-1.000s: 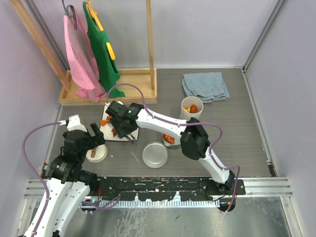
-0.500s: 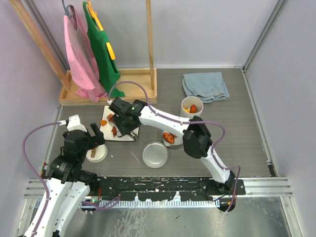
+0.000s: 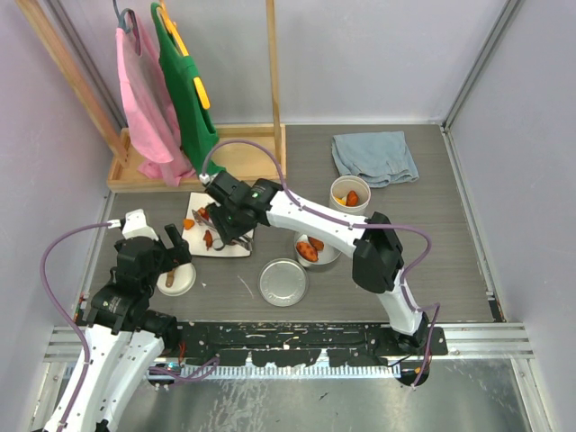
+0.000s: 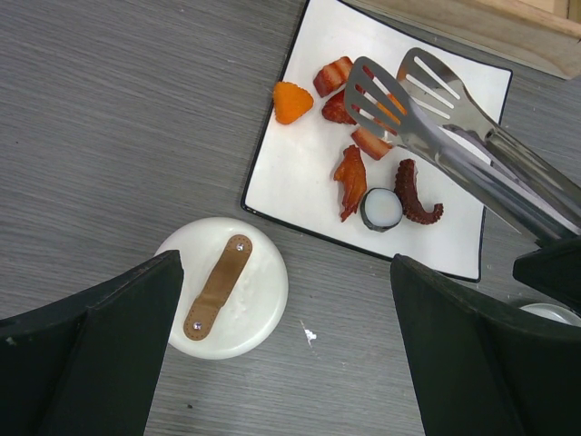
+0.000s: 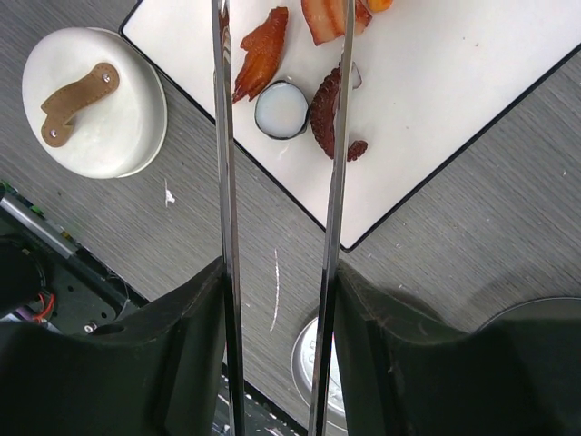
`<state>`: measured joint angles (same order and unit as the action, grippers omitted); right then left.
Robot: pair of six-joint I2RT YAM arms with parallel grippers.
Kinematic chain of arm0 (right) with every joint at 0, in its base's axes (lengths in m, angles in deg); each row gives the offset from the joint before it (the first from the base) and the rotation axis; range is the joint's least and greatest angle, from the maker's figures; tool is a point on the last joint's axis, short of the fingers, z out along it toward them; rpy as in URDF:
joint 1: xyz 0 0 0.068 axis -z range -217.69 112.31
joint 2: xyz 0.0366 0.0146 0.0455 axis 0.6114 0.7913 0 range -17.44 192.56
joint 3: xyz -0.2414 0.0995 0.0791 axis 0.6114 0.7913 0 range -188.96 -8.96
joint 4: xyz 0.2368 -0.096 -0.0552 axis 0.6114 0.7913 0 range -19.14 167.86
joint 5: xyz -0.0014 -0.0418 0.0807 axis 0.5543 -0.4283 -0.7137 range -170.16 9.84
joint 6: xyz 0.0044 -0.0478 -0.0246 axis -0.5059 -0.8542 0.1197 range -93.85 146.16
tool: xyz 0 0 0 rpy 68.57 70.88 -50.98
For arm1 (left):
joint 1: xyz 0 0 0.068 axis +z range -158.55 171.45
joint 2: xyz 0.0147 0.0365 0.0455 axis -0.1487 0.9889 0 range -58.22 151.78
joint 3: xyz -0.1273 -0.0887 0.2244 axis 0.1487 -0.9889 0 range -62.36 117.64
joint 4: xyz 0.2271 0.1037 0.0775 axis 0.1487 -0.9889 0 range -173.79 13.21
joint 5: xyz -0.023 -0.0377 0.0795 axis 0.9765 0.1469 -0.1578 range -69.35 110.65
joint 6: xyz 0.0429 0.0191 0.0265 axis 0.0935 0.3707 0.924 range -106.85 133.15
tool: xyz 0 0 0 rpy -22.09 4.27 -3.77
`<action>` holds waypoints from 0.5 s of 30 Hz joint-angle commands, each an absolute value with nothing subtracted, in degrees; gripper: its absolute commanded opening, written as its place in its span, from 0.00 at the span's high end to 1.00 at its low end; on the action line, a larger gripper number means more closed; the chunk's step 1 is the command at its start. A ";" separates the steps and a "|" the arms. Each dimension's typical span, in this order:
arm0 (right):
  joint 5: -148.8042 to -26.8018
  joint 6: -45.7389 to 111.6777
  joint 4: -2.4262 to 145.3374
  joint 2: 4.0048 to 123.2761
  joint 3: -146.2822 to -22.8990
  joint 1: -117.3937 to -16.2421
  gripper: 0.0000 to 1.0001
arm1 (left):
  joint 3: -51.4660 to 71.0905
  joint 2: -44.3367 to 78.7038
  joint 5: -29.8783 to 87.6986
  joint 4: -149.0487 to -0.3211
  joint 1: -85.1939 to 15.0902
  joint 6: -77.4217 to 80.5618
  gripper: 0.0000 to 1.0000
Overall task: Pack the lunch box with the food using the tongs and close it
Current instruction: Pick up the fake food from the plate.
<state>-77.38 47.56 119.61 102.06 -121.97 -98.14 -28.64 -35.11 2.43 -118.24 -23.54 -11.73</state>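
One grey wood-grain bench point(image 3: 432, 270) carries everything. In its far left corner stands one wooden rack point(image 3: 243, 144) with two garments, one pink point(image 3: 144, 99) and one green point(image 3: 184, 90).

Of the two arms, the right arm point(image 3: 315, 225) reaches across the bench toward the left edge, and the left arm point(image 3: 117, 306) sits over the near left corner. One blue-grey cloth point(image 3: 373, 157) lies crumpled near the far right corner.

One white square plate point(image 4: 300, 182) sits toward the left edge. The right fingers point(image 5: 191, 345) are drawn in narrow on the two arms of the tongs point(image 4: 454, 150). The two slotted heads stand apart above the plate's far part; whether they touch the food cannot be told.

The white tub point(image 3: 333, 200) stands about mid-bench with one yellow and one orange piece in view inside. The steel tin point(image 3: 319, 263) is just nearer, partly under the right arm, with orange pieces that cannot be counted. The flat steel lid point(image 3: 283, 282) lies toward the near edge.

The white round lid point(image 4: 254, 291), with one brown handle point(image 4: 218, 286), lies just beside the plate's near side, under the left fingers point(image 4: 91, 345), which are spread wide and hold nothing.

The food point(image 4: 349, 182) on the plate is seven pieces clear of the tongs: one orange, three red, one red-brown strip, one black-and-white roll and one tentacle. One more orange piece shows through the slots.
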 commanded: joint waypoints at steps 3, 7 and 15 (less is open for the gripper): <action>-77.52 48.00 117.49 102.28 -126.02 -97.89 0.49 | -27.64 -35.16 2.46 -116.85 -23.31 -11.92 0.02; -77.07 48.03 119.85 105.14 -129.24 -97.81 0.49 | -27.63 -35.22 2.48 -116.78 -23.29 -11.90 0.02; -77.93 49.26 120.77 107.31 -129.41 -97.92 0.49 | -27.61 -35.20 2.38 -116.91 -23.31 -11.92 0.02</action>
<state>-77.92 48.22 120.57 107.31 -126.73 -97.94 -28.64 -35.11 2.43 -118.24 -23.54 -11.73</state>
